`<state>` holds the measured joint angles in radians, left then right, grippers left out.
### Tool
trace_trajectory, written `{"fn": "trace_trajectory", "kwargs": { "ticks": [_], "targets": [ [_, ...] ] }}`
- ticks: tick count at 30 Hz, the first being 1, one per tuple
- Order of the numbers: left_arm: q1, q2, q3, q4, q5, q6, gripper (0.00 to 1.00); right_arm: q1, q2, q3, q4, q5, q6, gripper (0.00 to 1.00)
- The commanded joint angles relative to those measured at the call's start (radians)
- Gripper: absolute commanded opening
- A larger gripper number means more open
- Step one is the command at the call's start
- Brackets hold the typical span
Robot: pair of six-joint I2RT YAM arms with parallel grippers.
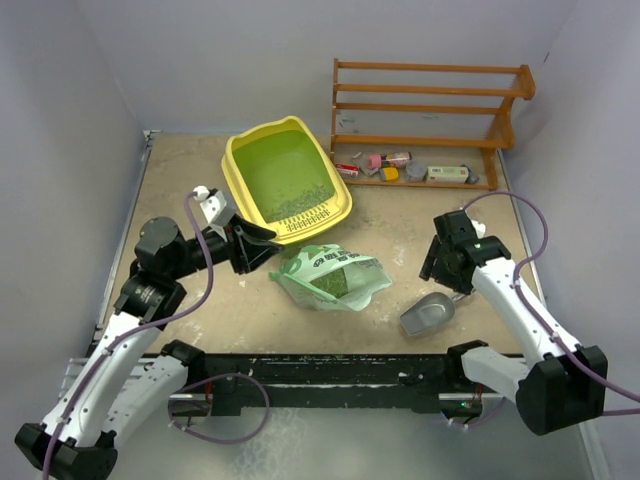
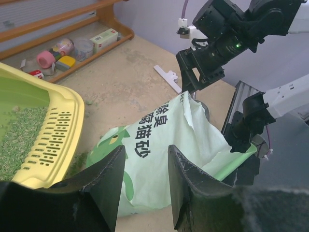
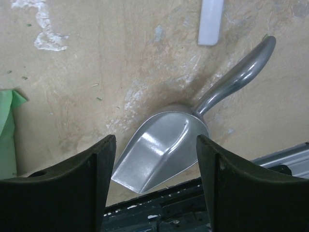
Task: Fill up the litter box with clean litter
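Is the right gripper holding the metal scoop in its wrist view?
No, the scoop lies on the table, and the right gripper hangs open over it without touching it.

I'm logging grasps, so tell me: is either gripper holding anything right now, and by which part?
Nothing is held. The left gripper is open, aimed at the litter bag; the right gripper is open, aimed at the metal scoop.

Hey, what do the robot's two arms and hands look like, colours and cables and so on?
Both the left arm and right arm have white links with black joints, and a purple cable loops along each. The left hand and right hand have two broad black matte fingers.
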<state>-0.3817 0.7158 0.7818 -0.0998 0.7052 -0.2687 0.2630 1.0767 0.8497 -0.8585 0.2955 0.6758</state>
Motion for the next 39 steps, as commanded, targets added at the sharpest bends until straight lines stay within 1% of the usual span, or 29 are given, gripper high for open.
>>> {"fn": "trace_trajectory", "kwargs": {
  "ticks": [1, 4, 6, 9, 13, 18, 24, 25, 27, 31, 34, 35, 37, 39],
  "targets": [
    [0.003, 0.000, 0.010, 0.002, 0.004, 0.012, 0.45, -0.060, -0.001, -0.024, 0.061, -0.036, -0.047, 0.69],
    [0.003, -0.005, 0.005, 0.010, 0.011, 0.004, 0.45, -0.094, 0.002, -0.027, 0.066, -0.048, -0.054, 0.66],
    [0.003, -0.007, 0.005, 0.009, 0.012, 0.004, 0.45, -0.110, 0.005, -0.031, 0.074, -0.107, -0.054, 0.65],
    [0.002, -0.008, 0.002, 0.013, 0.022, -0.003, 0.45, -0.115, 0.023, -0.043, 0.072, -0.218, -0.033, 0.57],
    [0.003, -0.012, 0.000, 0.018, 0.026, -0.008, 0.45, -0.114, 0.041, -0.116, 0.123, -0.267, 0.000, 0.56],
    [0.003, -0.017, -0.004, 0.017, 0.022, -0.010, 0.45, -0.115, 0.059, -0.180, 0.181, -0.272, 0.022, 0.56],
    [0.003, -0.013, -0.006, 0.018, 0.024, -0.011, 0.45, -0.115, 0.096, -0.186, 0.224, -0.242, 0.023, 0.56],
    [0.002, -0.012, -0.007, 0.018, 0.024, -0.011, 0.46, -0.116, 0.103, -0.186, 0.234, -0.242, 0.021, 0.54],
    [0.002, -0.012, -0.010, 0.019, 0.035, -0.013, 0.47, -0.115, 0.121, -0.180, 0.246, -0.234, 0.016, 0.48],
    [0.002, -0.020, -0.015, 0.025, 0.052, -0.012, 0.49, -0.115, 0.167, -0.172, 0.262, -0.228, -0.001, 0.44],
    [0.002, -0.027, -0.015, 0.027, 0.069, -0.003, 0.49, -0.114, 0.184, -0.175, 0.278, -0.234, -0.009, 0.37],
    [0.002, -0.029, -0.015, 0.031, 0.073, 0.000, 0.49, -0.115, 0.186, -0.176, 0.280, -0.232, -0.010, 0.32],
    [0.001, -0.034, -0.017, 0.038, 0.078, -0.001, 0.50, -0.115, 0.177, -0.176, 0.279, -0.236, -0.011, 0.20],
    [0.002, -0.032, -0.019, 0.047, 0.081, -0.006, 0.49, -0.115, 0.149, -0.171, 0.268, -0.238, -0.013, 0.05]
  ]
}}
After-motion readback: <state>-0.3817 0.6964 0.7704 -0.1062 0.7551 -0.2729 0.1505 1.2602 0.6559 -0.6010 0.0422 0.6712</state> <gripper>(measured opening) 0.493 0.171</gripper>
